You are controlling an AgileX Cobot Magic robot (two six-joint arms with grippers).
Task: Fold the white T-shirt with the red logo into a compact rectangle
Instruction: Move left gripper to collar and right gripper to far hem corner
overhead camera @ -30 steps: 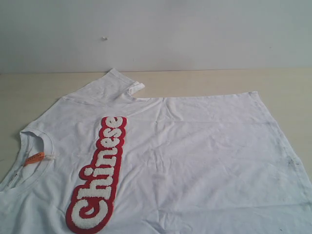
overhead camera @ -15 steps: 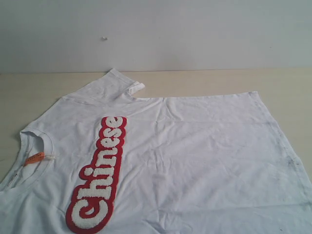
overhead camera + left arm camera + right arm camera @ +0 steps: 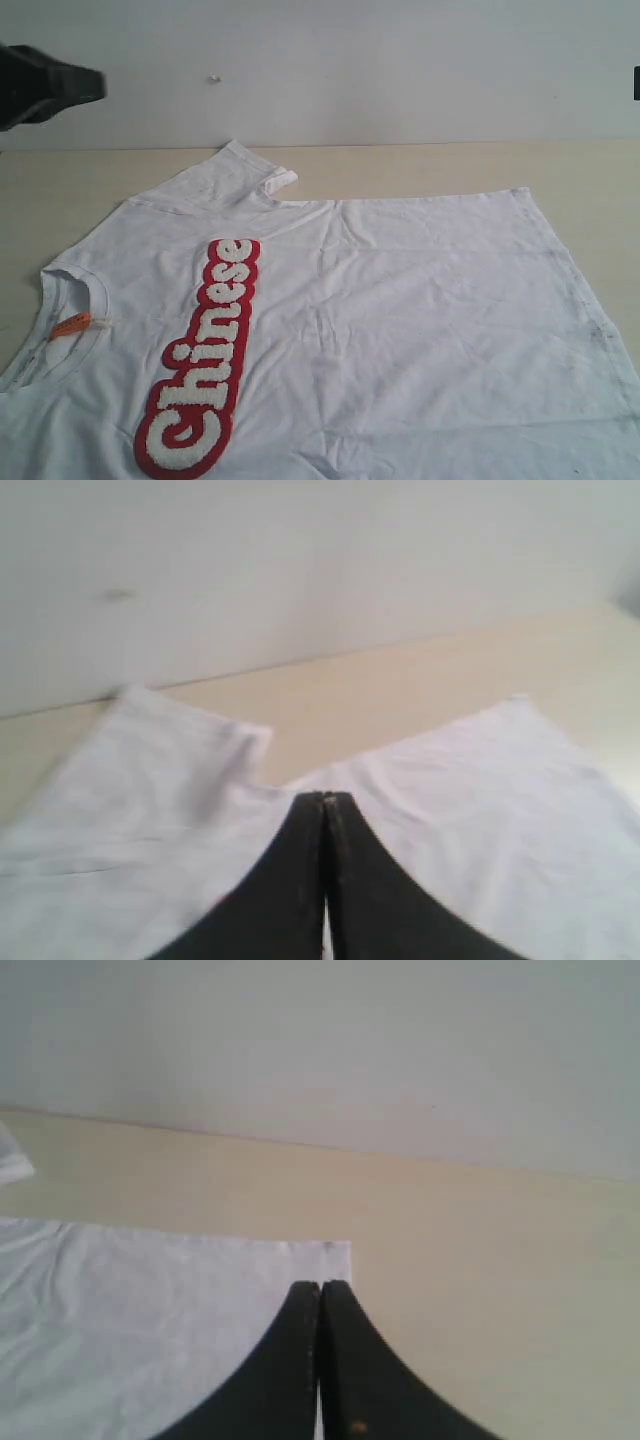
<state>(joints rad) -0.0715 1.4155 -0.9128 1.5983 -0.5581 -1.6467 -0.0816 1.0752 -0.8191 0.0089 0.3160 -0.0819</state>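
We have the white T-shirt (image 3: 400,320) lying front side up and spread flat on the beige table (image 3: 430,165), with light wrinkles across the body. In the exterior view its ribbed collar (image 3: 85,290) sits at the left and the hem (image 3: 570,285) runs down the right side. One short sleeve (image 3: 225,175) points toward the pale wall (image 3: 400,70), its cuff corner turned over. The red logo (image 3: 205,355) runs across the chest just beside the collar, its fuzzy white letters reading "Chinese". A small orange tag (image 3: 70,325) shows inside the neck opening.

The left gripper (image 3: 325,802) hangs above the shirt with its two black fingers pressed together and nothing between them. In the exterior view a black part of the left arm (image 3: 45,85) shows at the upper left edge, in front of the wall and clear of the cloth.

The right gripper (image 3: 320,1288) also has its fingers pressed tight together, holding nothing. In its wrist view the tips lie near the hem corner (image 3: 335,1252), where cloth meets bare table, though they are well above the fabric
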